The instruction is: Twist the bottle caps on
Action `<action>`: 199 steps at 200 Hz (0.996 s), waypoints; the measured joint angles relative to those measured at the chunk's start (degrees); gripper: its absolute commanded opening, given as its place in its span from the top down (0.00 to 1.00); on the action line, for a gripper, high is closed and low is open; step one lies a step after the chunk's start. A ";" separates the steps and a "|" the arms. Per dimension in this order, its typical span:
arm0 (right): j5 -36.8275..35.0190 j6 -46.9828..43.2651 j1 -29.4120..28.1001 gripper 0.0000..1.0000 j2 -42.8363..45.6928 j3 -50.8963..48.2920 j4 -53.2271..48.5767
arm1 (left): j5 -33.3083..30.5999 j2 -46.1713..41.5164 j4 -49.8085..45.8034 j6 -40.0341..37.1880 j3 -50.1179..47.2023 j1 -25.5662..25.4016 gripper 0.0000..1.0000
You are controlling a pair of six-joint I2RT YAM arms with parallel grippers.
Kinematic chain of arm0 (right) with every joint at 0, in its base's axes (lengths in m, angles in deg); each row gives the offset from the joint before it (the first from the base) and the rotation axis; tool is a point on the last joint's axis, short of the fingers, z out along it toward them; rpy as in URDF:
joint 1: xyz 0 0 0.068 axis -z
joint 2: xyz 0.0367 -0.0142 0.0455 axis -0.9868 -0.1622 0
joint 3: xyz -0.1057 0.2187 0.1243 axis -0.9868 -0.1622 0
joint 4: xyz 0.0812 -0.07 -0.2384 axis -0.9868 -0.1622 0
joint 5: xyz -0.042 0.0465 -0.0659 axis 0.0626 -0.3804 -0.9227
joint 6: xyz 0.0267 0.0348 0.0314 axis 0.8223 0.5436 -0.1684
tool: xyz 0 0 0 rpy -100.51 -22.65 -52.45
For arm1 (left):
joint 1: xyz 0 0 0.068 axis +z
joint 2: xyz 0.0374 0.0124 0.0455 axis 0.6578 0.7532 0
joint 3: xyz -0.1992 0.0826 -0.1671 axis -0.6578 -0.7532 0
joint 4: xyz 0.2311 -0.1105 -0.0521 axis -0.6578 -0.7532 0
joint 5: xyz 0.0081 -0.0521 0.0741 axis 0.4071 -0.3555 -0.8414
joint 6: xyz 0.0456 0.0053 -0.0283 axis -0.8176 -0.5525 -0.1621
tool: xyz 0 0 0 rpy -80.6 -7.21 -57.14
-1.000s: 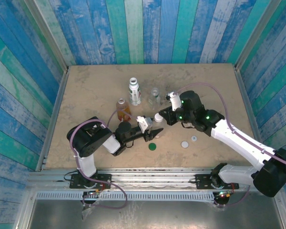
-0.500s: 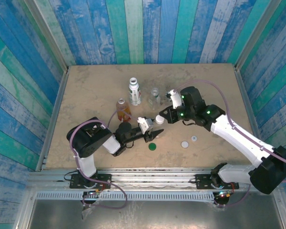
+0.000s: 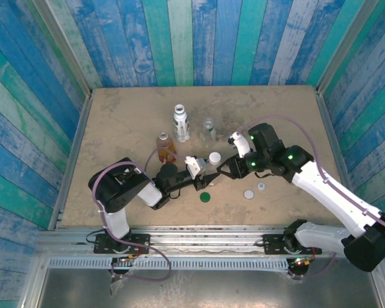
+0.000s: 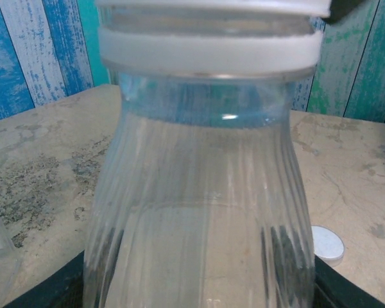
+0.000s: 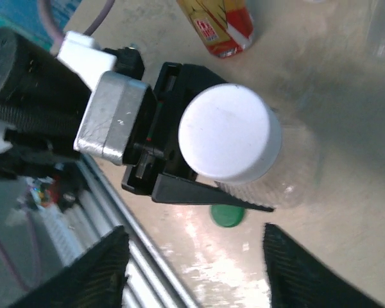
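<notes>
Left gripper: my left gripper [image 3: 204,171] was closed on the clear bottle [image 4: 199,212]. One dark finger [image 4: 32,292] pressed on each side of its lower body, so the jaws stood partly apart with the bottle filling them.
Clear bottle: it was held upright above the table [image 3: 115,122], near the middle, just in front of my left arm.
White cap: the white cap [image 5: 230,133] sat on the mouth of the clear bottle. In the left wrist view its lower edge was just above the white neck ring [image 4: 212,54]. I could not tell how far down it was screwed.
Right gripper: my right gripper [image 5: 194,234] was wide open and held nothing. Its fingers [image 5: 99,273] were just beside the white cap and did not touch it. The cap was past the fingertips, not between them.
Green cap: the green cap [image 3: 205,197] lay flat on the table, on the near side of the clear bottle.
Loose caps: a pale cap [image 3: 249,193] and a second pale cap [image 3: 261,187] lay to the right of the green cap, apart from both grippers.
Other bottles: the white-labelled bottle [image 3: 180,124], the amber bottle [image 3: 165,147] and a second clear bottle [image 3: 209,128] stood farther back on the table.
</notes>
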 measured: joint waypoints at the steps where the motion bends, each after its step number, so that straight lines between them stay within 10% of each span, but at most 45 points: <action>1: -0.09 -0.35 0.00 0.20 0.13 0.07 -0.11 | -0.02 -0.09 -0.09 -0.11 0.00 0.00 0.41; 98: -16.31 -44.50 -9.51 0.25 2.84 5.18 -8.79 | -3.02 -11.45 -20.31 -16.72 1.14 0.04 0.41; 199: -17.77 -58.62 -9.77 0.48 -13.18 14.80 -10.93 | -0.81 -13.25 -24.76 -22.56 1.62 0.04 0.41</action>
